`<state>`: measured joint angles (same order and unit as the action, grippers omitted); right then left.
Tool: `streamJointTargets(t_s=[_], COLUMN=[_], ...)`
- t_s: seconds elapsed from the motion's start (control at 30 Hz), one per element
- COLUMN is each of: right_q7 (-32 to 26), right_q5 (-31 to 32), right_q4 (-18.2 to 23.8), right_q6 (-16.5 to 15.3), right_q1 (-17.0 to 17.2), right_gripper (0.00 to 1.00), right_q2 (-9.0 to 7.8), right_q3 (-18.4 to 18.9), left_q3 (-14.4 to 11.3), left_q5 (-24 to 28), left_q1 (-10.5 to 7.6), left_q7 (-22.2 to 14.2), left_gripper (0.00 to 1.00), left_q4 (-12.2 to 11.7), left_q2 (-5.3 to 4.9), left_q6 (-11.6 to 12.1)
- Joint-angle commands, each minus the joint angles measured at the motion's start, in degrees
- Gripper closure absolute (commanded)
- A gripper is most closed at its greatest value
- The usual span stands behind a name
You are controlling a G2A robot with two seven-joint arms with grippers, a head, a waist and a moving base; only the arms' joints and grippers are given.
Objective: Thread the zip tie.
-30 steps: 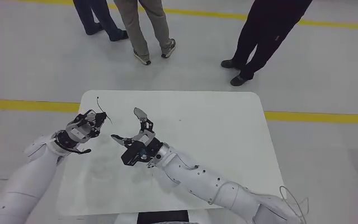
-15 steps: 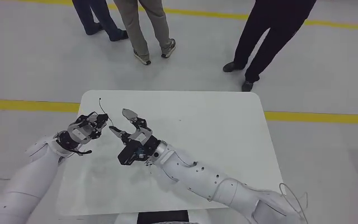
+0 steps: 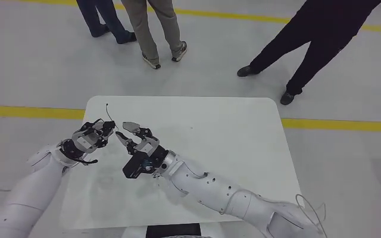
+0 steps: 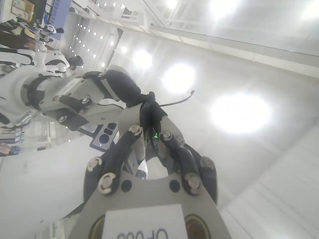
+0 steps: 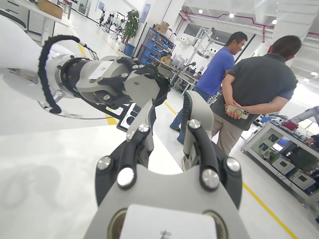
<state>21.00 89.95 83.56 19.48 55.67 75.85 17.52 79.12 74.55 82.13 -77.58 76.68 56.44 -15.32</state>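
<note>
Left end effector clamped on zip tie, at nine o'clock of right end effector, whose fingers stand apart. Likely best: close squarely on the tie's free end, slowly.

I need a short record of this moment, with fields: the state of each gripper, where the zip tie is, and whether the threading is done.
left gripper: shut on the zip tie, over the table near its left edge in the top view
zip tie: thin, black, one end sticking out free from the left gripper
right gripper: open, holding nothing, close beside the left gripper
table: white
threading: not yet done; no closed loop seen
</note>
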Motion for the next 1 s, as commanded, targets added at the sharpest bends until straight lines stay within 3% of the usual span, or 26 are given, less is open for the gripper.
streamJointTargets(t_s=[0.0,0.27,0.67,0.97], right_q7=[0.0,-0.2,0.8,0.4], right_q5=[0.0,0.0,0.0,0.0], right_q4=[-0.1,-0.4,-0.5,-0.6], right_q6=[0.0,0.0,0.0,0.0], right_q1=[-0.3,-1.3,-0.7,-0.5], right_gripper=[0.75,0.72,0.87,0.89], right_q2=[0.08,0.40,0.53,0.47], right_q3=[-0.3,-1.7,-0.6,-0.4], left_q3=[0.0,0.0,0.0,0.0], left_q5=[0.0,0.0,0.0,0.0], left_q1=[0.00,0.00,0.00,0.00], left_q7=[0.0,0.0,0.0,0.0], left_gripper=[1.00,1.00,1.00,1.00], left_q4=[0.0,0.0,0.0,0.0], left_q2=[0.00,0.00,0.00,0.00], left_q6=[0.0,0.0,0.0,0.0])
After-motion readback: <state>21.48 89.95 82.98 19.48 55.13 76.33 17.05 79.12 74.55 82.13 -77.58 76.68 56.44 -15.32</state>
